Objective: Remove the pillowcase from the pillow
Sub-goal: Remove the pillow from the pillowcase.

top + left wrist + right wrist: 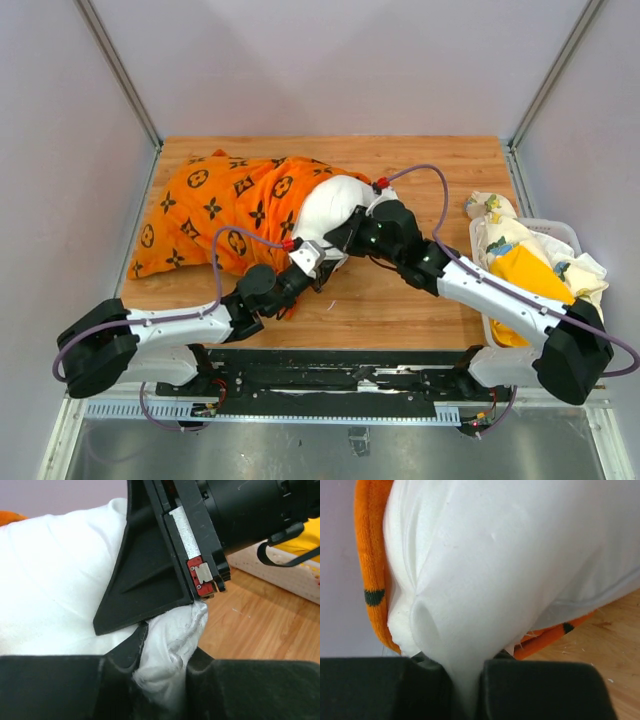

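Left pincer point(162, 677) and right pincer point(465, 682) each clenched on bare pillow point(328, 205) end, pillowcase point(215, 210) edge just behind, open table point(400, 300) alongside

Lab enclosure; bare walls point(330, 60), wooden table point(380, 310)

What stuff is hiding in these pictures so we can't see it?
Top view: the pillowcase covers most of the pillow.
Right wrist view: the pillow blocks nearly all the pillowcase.
Left wrist view: the right hand hides part of the pillow behind it.
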`<state>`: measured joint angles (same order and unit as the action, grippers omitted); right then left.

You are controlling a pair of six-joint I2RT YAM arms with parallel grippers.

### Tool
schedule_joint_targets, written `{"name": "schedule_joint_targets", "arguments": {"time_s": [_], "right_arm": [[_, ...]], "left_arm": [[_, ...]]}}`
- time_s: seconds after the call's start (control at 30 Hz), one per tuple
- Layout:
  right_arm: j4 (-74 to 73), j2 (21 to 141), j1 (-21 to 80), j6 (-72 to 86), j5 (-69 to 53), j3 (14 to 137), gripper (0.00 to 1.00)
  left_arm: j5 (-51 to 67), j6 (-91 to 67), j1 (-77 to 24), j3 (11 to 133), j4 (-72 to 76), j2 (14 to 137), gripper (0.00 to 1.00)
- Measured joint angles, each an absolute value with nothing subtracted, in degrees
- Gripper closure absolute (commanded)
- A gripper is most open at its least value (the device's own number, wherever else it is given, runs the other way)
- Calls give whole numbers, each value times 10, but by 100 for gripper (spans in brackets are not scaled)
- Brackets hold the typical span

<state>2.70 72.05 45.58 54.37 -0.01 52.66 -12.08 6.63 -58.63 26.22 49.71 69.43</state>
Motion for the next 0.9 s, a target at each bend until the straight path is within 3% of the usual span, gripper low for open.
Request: {"name": "schedule_joint_targets", "arguments": {"time_s": [0.03,0.07,0.1,0.23,0.5,0.9], "right_arm": [[26,722,460,524,-7,527,99],[25,722,461,508,-16,527,99],[27,722,462,496,-19,527,99],[28,683,441,459,-37,498,99],[-73,578,314,406,-62,461,99],[-100,580,233,402,-138,434,99]], "left_arm": [[-117,66,-587,253,492,683,21],[-110,65,-587,247,484,670,4],[-97,59,-590,244,469,656,1],[-75,48,-593,255,405,584,1],[-15,-5,-508,315,312,447,1],[6,-109,-344,437,199,483,1]]}}
